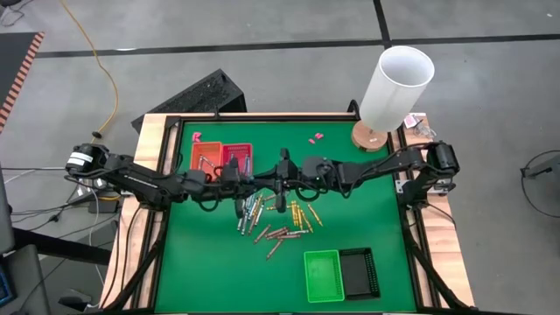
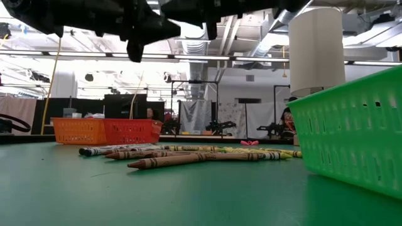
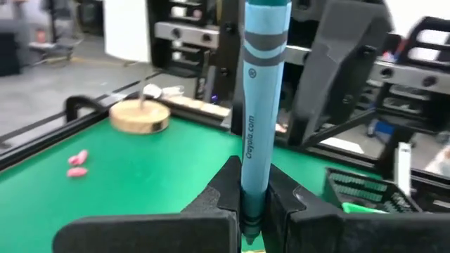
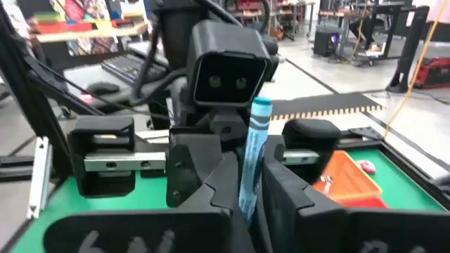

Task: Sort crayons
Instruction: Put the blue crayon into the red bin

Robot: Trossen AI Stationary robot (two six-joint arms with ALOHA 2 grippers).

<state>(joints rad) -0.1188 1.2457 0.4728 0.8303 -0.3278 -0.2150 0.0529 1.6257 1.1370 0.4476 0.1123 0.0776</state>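
Midair, left to right: left gripper [image 3: 254, 204] pinched tight on the lower end of a blue crayon [image 3: 261, 105], long axis running straight up out from between those fingers [image 3: 221, 193], pointed tip down in the pinch, flat end far above. Directly facing it, right gripper [image 4: 247, 184] with fingers [image 4: 200, 179] parted a little on either side of the same blue stick, no firm squeeze visible there, so grip apparently resting with the left. Both meeting above the green mat [image 1: 367, 210], over the loose pile of crayons [image 1: 276, 223] lying flat below the fingertips. Orange tray [image 1: 223, 157] just behind the left fingers; green tray [image 1: 322, 276] well off on the near side. Probably a handover, left arm now the carrier
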